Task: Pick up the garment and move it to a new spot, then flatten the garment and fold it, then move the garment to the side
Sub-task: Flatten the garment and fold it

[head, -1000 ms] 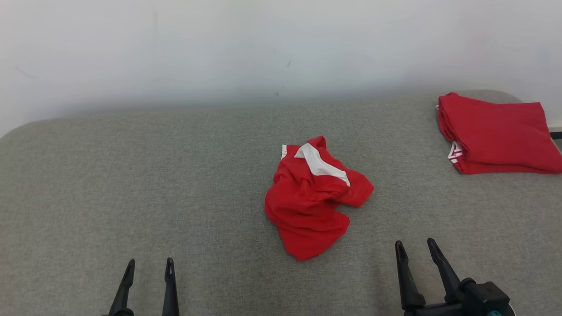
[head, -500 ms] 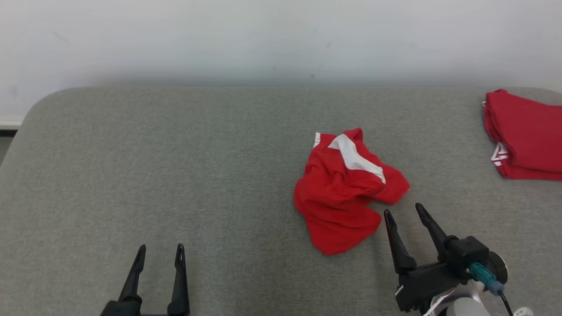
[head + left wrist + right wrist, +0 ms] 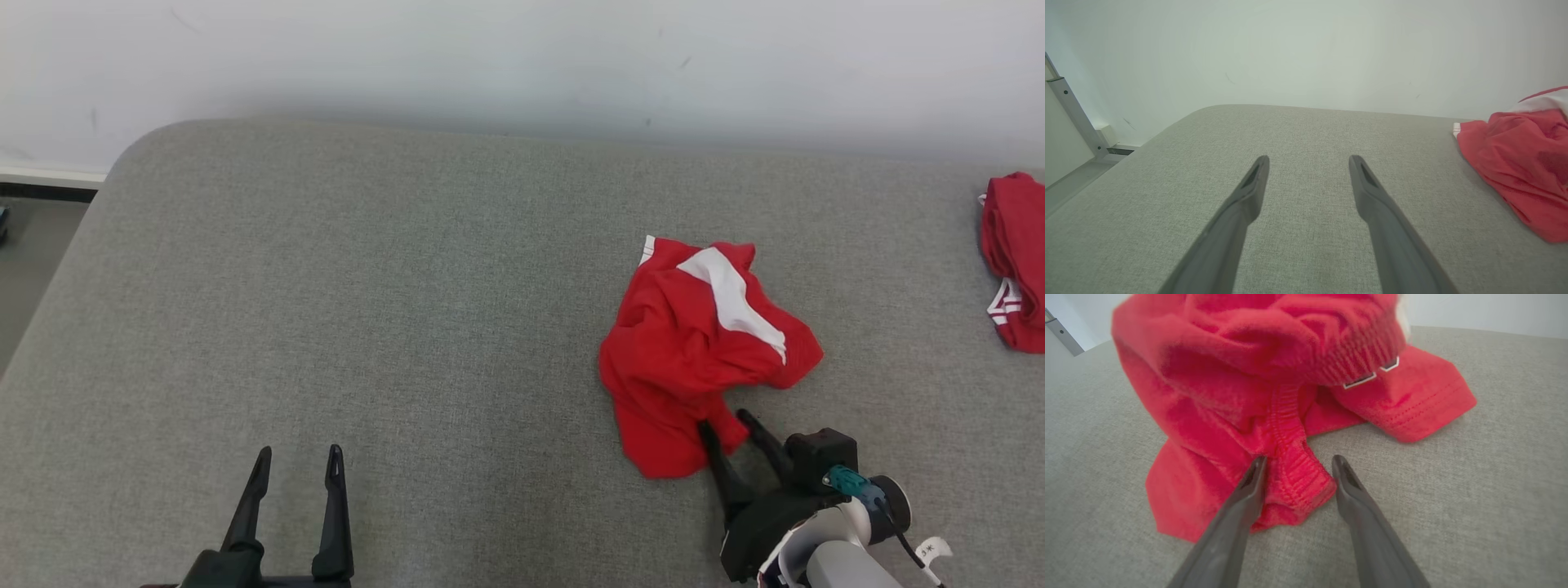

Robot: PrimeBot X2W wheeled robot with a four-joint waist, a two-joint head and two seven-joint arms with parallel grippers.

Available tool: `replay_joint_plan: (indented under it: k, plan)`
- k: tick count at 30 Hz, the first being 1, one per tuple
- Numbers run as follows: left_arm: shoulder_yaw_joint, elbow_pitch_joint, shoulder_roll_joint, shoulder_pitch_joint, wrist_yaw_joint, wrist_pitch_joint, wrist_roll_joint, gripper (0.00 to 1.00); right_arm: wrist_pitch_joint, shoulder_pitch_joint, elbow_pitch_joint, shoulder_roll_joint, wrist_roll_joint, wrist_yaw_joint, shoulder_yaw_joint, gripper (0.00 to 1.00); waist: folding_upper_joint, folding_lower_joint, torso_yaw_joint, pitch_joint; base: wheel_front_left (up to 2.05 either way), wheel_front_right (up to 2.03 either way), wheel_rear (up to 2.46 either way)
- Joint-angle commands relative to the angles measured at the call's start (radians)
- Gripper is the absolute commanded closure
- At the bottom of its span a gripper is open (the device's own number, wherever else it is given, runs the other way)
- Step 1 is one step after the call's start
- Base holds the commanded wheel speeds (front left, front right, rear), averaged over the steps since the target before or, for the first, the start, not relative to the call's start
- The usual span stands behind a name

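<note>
The garment is a crumpled red piece with a white band, lying on the grey padded surface right of centre. It also lies at the right of the left wrist view and spreads across the top of the right wrist view. My right gripper is at its near edge. In its own view the right gripper straddles a ribbed hem fold, jaws partly narrowed, a small gap on one side. My left gripper stands open over bare surface at the lower left, far from the cloth, with its fingers spread wide in the left wrist view.
A second, folded red garment lies at the right edge of the surface. A white wall backs it. The surface rounds off at its left corner, with floor beyond and a metal post by the wall.
The head camera has swung left, so the scene slid right. My right gripper moved forward to the garment's near edge, and its fingers narrowed around the hem fold. The left gripper stayed open.
</note>
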Motion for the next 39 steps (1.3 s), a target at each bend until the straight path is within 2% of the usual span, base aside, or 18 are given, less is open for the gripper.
replay_joint_plan:
  k: [1, 5, 11, 12, 17, 22, 30, 31, 32, 33, 39]
  plan:
    - [0.005, 0.003, -0.001, 0.004, 0.0, -0.003, -0.015, 0.0, 0.0, -0.011, 0.008, 0.002, 0.015, -0.003, 0.01, 1.0, -0.0001, -0.0001, -0.005, -0.005, 0.0, 0.0, 0.0]
    - [0.014, 0.004, -0.001, 0.015, -0.004, -0.003, -0.014, 0.0, 0.0, -0.01, -0.026, -0.009, 0.042, -0.003, 0.01, 1.0, -0.0001, -0.0001, -0.024, -0.017, 0.0, 0.0, 0.0]
    - [0.03, 0.002, -0.001, 0.026, -0.007, -0.003, -0.012, 0.0, 0.0, 0.068, -0.171, -0.019, 0.053, -0.003, -0.055, 1.0, -0.0001, -0.0001, -0.07, -0.031, 0.0, 0.0, 0.0]
    - [0.036, 0.003, -0.001, 0.033, -0.01, -0.003, -0.013, 0.0, 0.0, 0.119, -0.247, -0.022, 0.05, -0.003, -0.099, 1.0, -0.0001, -0.0001, -0.093, -0.034, 0.0, 0.0, 0.0]
    - [0.033, 0.002, -0.001, 0.03, -0.014, -0.003, -0.013, 0.0, 0.0, 0.273, -0.409, -0.006, 0.052, -0.003, -0.21, 1.0, -0.0001, -0.0001, -0.151, -0.031, 0.0, 0.0, 0.0]
    - [0.026, 0.002, -0.001, 0.011, -0.013, -0.003, -0.011, 0.0, 0.0, 0.37, -0.472, 0.01, 0.056, -0.003, -0.256, 1.0, -0.0001, -0.0001, -0.186, -0.024, 0.0, 0.0, 0.0]
    - [0.017, 0.016, -0.001, 0.002, -0.023, -0.003, -0.008, 0.0, 0.0, 0.434, -0.474, 0.036, 0.041, -0.003, -0.312, 1.0, -0.0001, -0.0001, -0.206, -0.027, 0.0, 0.0, 0.0]
    - [0.016, 0.017, -0.001, 0.003, -0.024, -0.003, -0.008, 0.0, 0.0, 0.432, -0.473, 0.036, 0.03, -0.003, -0.321, 0.87, -0.0001, -0.0001, -0.205, -0.029, 0.0, 0.0, 0.0]
    - [0.013, 0.019, -0.001, 0.004, -0.023, -0.003, -0.008, 0.0, 0.0, 0.428, -0.48, 0.036, 0.022, -0.003, -0.329, 0.24, -0.0001, -0.0001, -0.203, -0.031, 0.0, 0.0, 0.0]
    - [0.012, 0.02, -0.001, 0.005, -0.025, -0.003, -0.008, 0.0, 0.0, 0.424, -0.484, 0.04, 0.016, -0.003, -0.336, 0.0, -0.0001, -0.0001, -0.202, -0.033, 0.0, 0.0, 0.0]
    - [0.013, 0.027, -0.001, 0.003, -0.029, -0.003, -0.005, 0.0, 0.0, 0.413, -0.572, 0.068, -0.028, -0.003, -0.383, 0.0, -0.0001, -0.0001, -0.209, -0.045, 0.0, 0.0, 0.0]
